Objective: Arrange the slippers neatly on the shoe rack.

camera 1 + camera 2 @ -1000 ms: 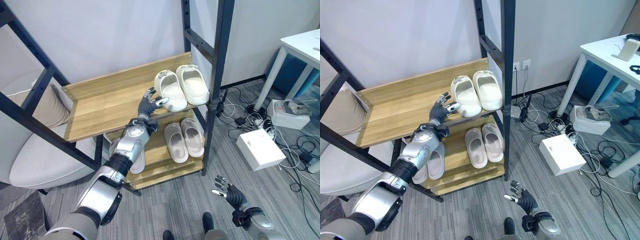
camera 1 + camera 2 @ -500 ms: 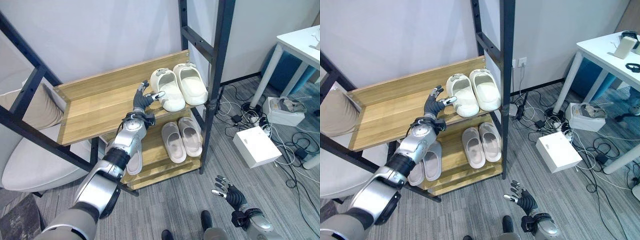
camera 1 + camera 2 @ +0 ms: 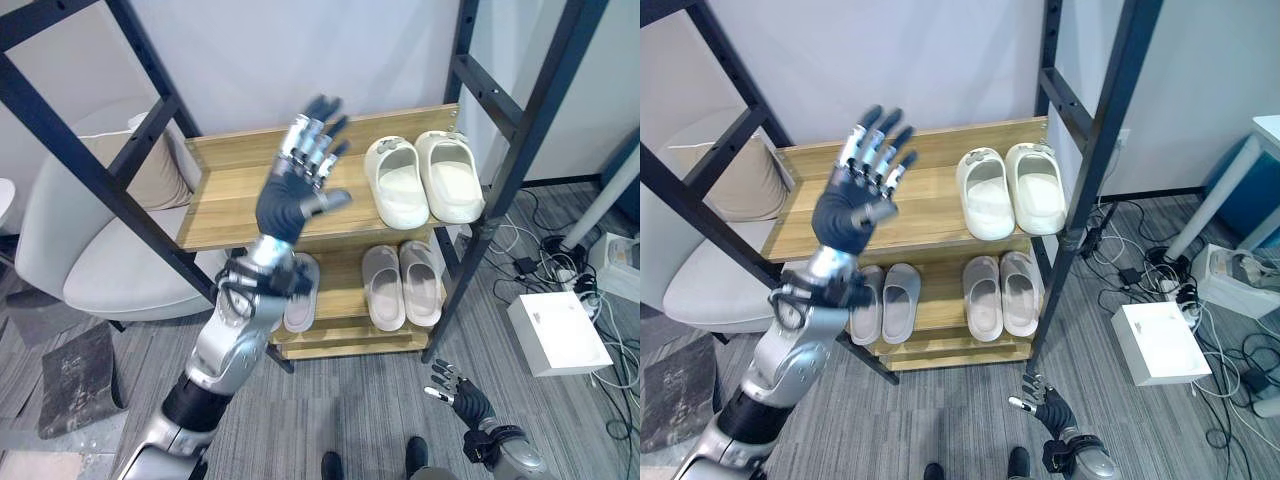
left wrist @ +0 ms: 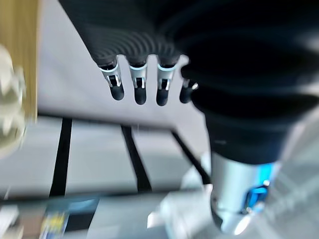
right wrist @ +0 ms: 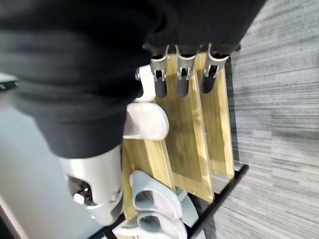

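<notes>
A cream pair of slippers point(image 3: 420, 180) stands side by side at the right end of the rack's upper wooden shelf point(image 3: 230, 205). On the lower shelf a pale grey-beige pair point(image 3: 400, 285) lies under them. A grey pair point(image 3: 885, 300) lies further left, partly behind my left arm. My left hand point(image 3: 298, 185) is raised in the air in front of the upper shelf, open with fingers spread point(image 4: 137, 92), holding nothing and clear of the cream pair. My right hand point(image 3: 458, 393) hangs low near the floor in front of the rack, open and empty.
Black rack posts point(image 3: 505, 160) frame the shelves on both sides. A pale chair with a beige cushion point(image 3: 95, 250) stands left of the rack. A white box point(image 3: 558, 333) and tangled cables point(image 3: 1130, 275) lie on the floor at the right. A dark mat point(image 3: 75, 385) lies lower left.
The camera has shifted, so the rack sits further right. My left hand has lifted up and away from the cream slipper's toe, and its fingers have stayed spread. The right hand stays low.
</notes>
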